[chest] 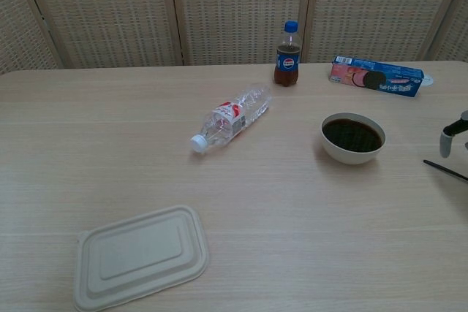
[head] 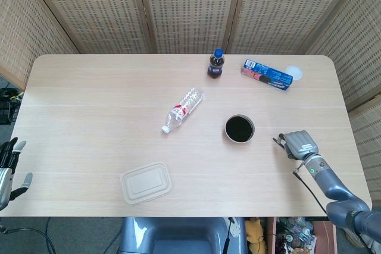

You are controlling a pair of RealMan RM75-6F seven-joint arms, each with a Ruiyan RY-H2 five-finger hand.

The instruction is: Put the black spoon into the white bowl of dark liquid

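The white bowl (head: 227, 129) (chest: 352, 156) of dark liquid stands right of the table's middle. The black spoon (chest: 443, 171) lies flat on the table to the bowl's right. In the head view only its thin handle tip (head: 275, 141) shows beside my right hand (head: 297, 144). That hand hovers over the spoon with its fingers pointing toward the bowl. In the chest view one curved finger (chest: 453, 131) hangs above the spoon, apart from it. My left hand (head: 8, 171) is off the table's front left corner, fingers spread and holding nothing.
A clear water bottle (head: 182, 109) (chest: 232, 118) lies on its side at the middle. A cola bottle (head: 216, 64) and a blue cookie pack (head: 266, 74) stand at the back. A beige lidded container (head: 146, 182) (chest: 139, 255) sits near the front edge.
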